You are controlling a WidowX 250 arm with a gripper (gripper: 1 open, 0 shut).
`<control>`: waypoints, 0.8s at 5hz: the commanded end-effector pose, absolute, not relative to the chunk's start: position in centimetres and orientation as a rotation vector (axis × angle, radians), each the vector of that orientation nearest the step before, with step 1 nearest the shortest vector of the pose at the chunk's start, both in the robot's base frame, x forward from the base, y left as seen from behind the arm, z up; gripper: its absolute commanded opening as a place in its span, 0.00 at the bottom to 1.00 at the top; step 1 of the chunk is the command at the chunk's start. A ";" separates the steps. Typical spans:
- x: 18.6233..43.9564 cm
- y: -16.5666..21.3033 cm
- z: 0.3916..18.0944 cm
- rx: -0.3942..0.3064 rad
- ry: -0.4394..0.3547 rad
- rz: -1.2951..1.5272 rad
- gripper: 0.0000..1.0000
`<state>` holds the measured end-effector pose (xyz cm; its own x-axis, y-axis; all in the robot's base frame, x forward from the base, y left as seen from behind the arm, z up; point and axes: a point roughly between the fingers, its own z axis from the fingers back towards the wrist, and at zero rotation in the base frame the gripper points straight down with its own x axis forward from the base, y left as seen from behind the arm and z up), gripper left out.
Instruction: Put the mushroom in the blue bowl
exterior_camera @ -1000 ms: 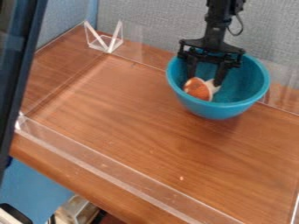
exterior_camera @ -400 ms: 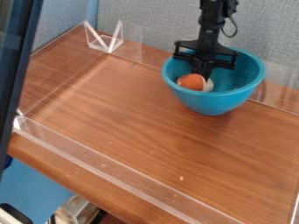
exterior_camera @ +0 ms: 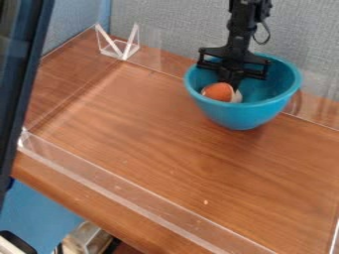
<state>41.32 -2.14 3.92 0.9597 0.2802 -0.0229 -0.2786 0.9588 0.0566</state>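
Note:
The blue bowl (exterior_camera: 260, 111) stands at the back right of the wooden table. Inside it, against the left wall, lies the mushroom (exterior_camera: 219, 92), its reddish-brown cap showing. My black gripper (exterior_camera: 235, 79) points straight down into the bowl, just right of and above the mushroom. Its fingers are drawn together and shut, and nothing shows between them. The mushroom rests free in the bowl beside the fingertips.
Low clear plastic walls (exterior_camera: 119, 193) border the wooden table (exterior_camera: 146, 139). A clear folded stand (exterior_camera: 119, 44) sits at the back left corner. A dark upright post (exterior_camera: 19, 89) crosses the left edge of the view. A grey wall is behind the bowl.
The fingers, spread wide around the mushroom a second ago, have closed together. The bowl with the mushroom has shifted slightly to the left. Since the last frame the gripper has moved slightly to the right and the mushroom has turned a little.

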 end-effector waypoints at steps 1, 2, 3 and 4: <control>41.3 -3.5 2.5 0.050 0.022 0.260 0.00; 41.0 -4.2 1.3 0.051 0.027 0.242 0.00; 40.7 -4.0 1.0 0.050 0.034 0.265 0.00; 40.3 -3.7 0.8 0.050 0.042 0.294 0.00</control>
